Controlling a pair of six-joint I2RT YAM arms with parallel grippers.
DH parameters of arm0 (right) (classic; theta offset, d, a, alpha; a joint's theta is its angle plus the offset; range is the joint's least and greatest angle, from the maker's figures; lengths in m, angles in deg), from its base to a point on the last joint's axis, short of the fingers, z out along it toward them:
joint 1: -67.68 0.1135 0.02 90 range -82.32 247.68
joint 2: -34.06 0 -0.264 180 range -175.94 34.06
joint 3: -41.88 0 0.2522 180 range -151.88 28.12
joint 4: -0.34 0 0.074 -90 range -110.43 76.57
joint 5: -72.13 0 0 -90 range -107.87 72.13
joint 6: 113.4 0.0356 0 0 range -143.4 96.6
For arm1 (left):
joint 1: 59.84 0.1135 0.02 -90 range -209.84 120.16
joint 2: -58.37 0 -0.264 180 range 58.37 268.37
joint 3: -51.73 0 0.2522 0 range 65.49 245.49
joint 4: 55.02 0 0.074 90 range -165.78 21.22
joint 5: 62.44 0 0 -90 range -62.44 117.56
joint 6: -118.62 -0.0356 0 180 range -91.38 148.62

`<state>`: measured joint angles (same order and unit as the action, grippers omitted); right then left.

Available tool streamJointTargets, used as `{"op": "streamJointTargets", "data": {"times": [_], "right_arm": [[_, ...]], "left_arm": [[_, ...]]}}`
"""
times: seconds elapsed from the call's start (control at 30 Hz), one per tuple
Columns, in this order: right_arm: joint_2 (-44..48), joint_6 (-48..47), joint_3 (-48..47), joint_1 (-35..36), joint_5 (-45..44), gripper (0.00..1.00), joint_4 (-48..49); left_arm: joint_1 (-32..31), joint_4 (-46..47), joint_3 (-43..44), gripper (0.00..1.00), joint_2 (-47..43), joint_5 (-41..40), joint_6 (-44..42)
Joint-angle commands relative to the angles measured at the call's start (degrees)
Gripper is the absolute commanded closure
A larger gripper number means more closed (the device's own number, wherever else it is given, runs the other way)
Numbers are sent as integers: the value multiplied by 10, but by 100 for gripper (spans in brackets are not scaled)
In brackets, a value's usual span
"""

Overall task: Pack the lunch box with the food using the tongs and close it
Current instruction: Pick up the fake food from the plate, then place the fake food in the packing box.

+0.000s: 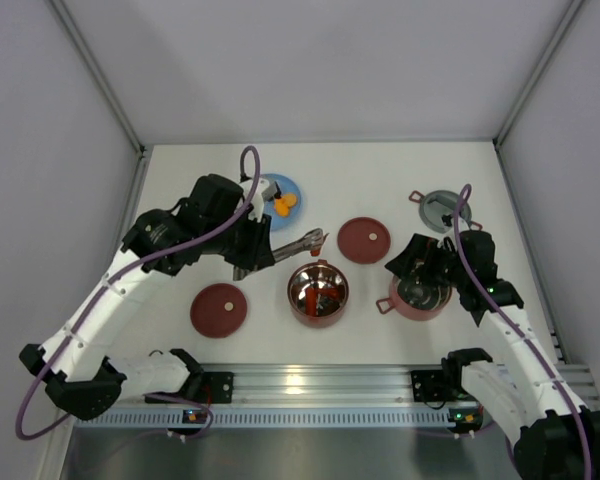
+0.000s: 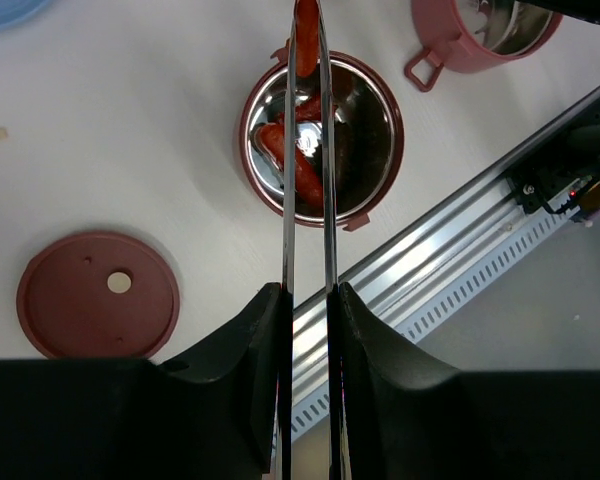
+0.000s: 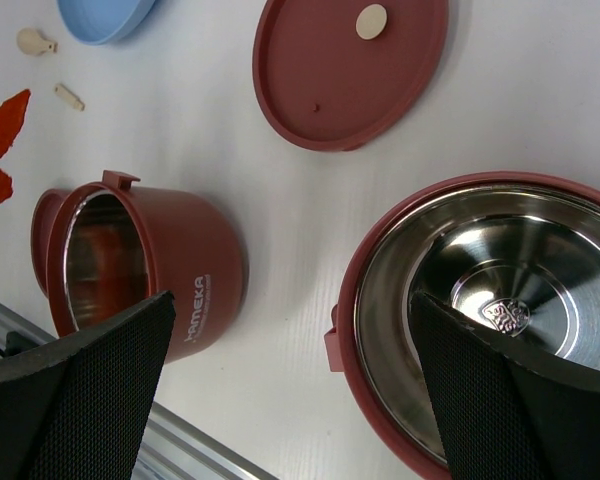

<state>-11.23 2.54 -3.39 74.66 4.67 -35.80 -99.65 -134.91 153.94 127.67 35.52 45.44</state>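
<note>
My left tool (image 2: 308, 300) squeezes the tongs (image 2: 289, 180) narrow, their tips pinching a red piece (image 2: 306, 20) – the long axis runs straight out across the middle bowl (image 2: 245, 140), piece at its far rim. My right tool (image 3: 290, 390) is spread wide and empty – over the other bowl (image 3: 380, 300).

Lunch-box parts spread across a white table (image 1: 380, 170).
One red bowl (image 1: 293, 300) sits front and centre, a second bowl (image 1: 400, 305) well to its right. A maroon disc lid (image 1: 218, 309) lies front left, another disc lid (image 1: 364, 240) mid-table, with a grey lid (image 1: 438, 210) and a blue plate (image 1: 292, 186) further back.
</note>
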Motion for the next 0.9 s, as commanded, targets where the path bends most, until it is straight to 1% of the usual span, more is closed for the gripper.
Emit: {"op": "streamJointTargets", "data": {"times": [0.0,0.2,0.37,0.6,0.87], "right_arm": [[0,-7,-19,-7,2,1,5],[4,-7,-19,-6,-9,1,0],[5,-8,-23,-7,-20,1,0],[6,-9,-20,-6,-22,1,-1],[7,-9,-20,-7,-22,1,0]], "left_arm": [[-11,-14,-10,100,-38,9,26],[-12,-34,-28,100,-78,17,40],[-12,-42,-39,100,-105,39,45],[-13,-49,-60,100,-124,51,60],[-13,-38,-107,100,-130,71,65]]}}
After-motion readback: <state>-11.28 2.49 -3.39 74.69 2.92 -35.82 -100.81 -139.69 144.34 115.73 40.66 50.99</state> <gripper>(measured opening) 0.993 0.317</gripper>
